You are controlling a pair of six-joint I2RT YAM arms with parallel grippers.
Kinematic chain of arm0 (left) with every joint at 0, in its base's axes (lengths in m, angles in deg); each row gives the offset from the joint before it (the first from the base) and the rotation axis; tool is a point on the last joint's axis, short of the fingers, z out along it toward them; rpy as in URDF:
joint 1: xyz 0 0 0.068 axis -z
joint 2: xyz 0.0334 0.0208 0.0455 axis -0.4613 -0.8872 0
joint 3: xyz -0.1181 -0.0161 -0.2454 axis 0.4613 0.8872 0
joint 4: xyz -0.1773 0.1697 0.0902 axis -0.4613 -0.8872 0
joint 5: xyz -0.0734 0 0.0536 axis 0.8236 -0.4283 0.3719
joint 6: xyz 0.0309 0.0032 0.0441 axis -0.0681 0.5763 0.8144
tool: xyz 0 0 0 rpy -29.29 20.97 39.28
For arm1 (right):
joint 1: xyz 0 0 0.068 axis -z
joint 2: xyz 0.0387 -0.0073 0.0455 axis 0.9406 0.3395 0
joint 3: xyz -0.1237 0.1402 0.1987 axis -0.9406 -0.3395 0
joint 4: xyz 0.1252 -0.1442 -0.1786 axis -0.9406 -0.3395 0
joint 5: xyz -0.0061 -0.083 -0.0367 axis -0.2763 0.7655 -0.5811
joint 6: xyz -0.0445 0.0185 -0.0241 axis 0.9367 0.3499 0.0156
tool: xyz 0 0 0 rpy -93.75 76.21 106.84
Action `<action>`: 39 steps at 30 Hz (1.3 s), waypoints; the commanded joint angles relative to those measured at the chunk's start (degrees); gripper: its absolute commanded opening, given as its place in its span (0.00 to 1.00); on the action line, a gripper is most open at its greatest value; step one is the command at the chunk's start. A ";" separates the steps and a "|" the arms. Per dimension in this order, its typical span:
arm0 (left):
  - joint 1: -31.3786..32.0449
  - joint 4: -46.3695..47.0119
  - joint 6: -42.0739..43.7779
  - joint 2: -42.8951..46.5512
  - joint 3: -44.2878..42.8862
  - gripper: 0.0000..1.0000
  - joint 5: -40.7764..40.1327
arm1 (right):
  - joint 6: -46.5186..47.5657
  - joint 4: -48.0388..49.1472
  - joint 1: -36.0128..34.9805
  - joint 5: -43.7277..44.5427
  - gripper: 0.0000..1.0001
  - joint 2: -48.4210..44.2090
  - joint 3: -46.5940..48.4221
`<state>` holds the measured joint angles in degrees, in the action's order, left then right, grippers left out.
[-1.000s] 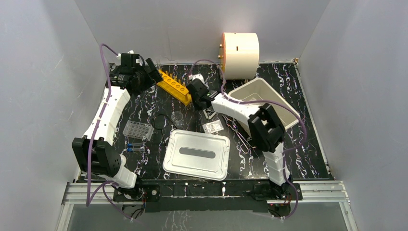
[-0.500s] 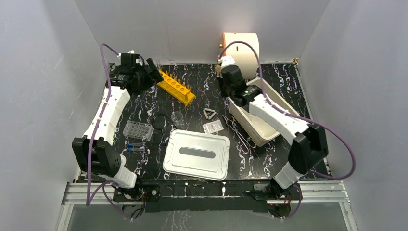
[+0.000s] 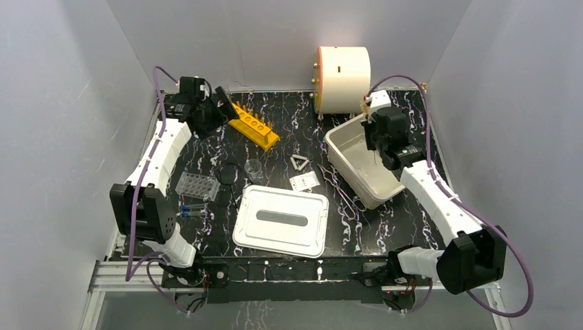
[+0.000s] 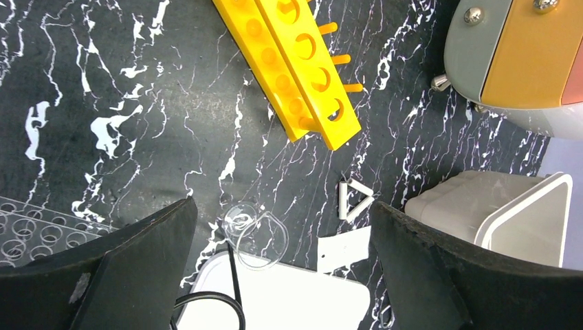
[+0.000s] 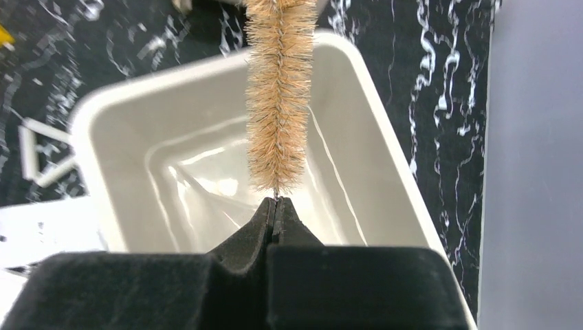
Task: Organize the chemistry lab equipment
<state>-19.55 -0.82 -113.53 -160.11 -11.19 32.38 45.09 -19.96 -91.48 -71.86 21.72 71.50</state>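
Over white tub (image 5: 196, 69), right claw (image 5: 275, 203) pinches tan bristly brush (image 5: 280, 89), probably by wire stem; left claw (image 4: 282, 210) spread

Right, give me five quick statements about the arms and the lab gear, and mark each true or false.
1. The right hand is shut on a bristle brush. True.
2. The brush lies on the table. False: it is held above the white tub.
3. The left hand grips the orange tube rack. False: it is open, and the rack lies apart from it.
4. The white triangle lies on the table, outside the tub. True.
5. The flat lid covers the tub. False: it lies on the table beside the uncovered tub.
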 commanded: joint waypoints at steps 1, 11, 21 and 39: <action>-0.45 0.56 -1.08 -0.89 -2.16 0.98 2.95 | 4.34 1.94 4.94 -7.55 0.00 -1.15 -4.09; -0.45 0.50 -1.16 -1.96 -3.09 0.98 3.58 | 10.87 -1.44 11.58 -19.93 0.00 2.17 -7.55; -0.45 -0.42 -0.85 -1.33 -2.69 0.98 1.75 | 9.72 -11.17 13.98 -38.47 0.00 10.73 -3.83; -0.45 -0.19 0.77 -2.65 -3.74 0.98 0.89 | 19.13 -16.83 13.87 -39.72 0.22 14.20 -1.41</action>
<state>-19.55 -0.08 -114.23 -162.80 -12.06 33.69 64.02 -35.43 -77.62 -108.80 36.64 67.22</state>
